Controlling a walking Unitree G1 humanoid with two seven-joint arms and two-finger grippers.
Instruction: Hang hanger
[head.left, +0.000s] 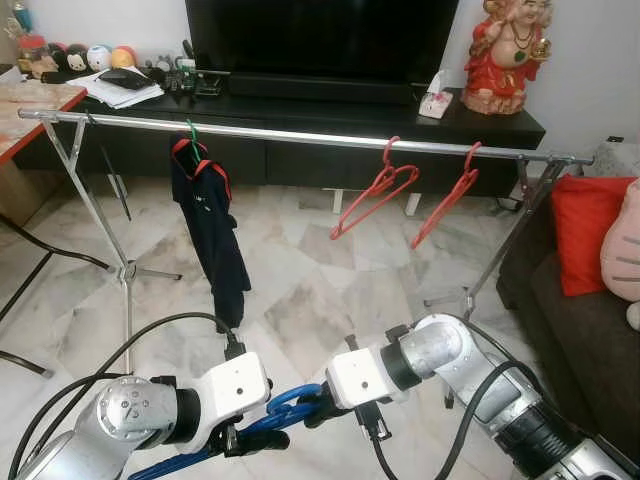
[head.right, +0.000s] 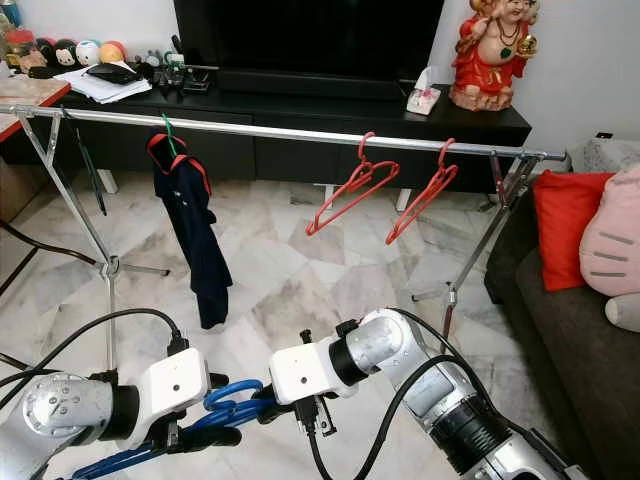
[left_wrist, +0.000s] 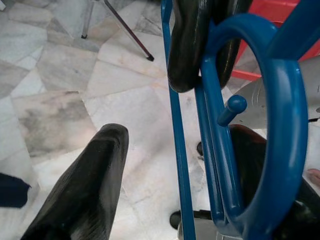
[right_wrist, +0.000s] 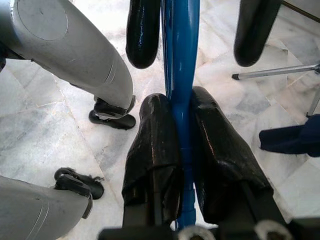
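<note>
The blue hanger (head.left: 290, 408) sits low in front of the robot, well below the rail (head.left: 300, 136), held between both arms. To hang it well, I judge one gripper should keep a firm hold just under the hook while the other lets go, then the hook should go up and over the rail and settle on it. The bare stretch of rail between the dark shirt (head.left: 210, 225) and the two red hangers (head.left: 375, 190) looks the easiest target (nothing hangs there to snag).

Going left to right along the rail: the shirt hangs towards its left end on a green hook, the red hangers hang towards its right end, and beyond that end is a sofa with a red cushion (head.left: 588, 232). Behind the rail stands a black TV cabinet (head.left: 330, 112).

The left gripper (left_wrist: 145, 115) is released, its fingers spread wide, with the hanger's bars and hook loop passing between them; one finger (left_wrist: 87, 185) stands clear of the plastic. The right gripper (right_wrist: 181, 145) is clenched on the hanger, both pads pressed flat against the blue bar just beside the left gripper.
</note>
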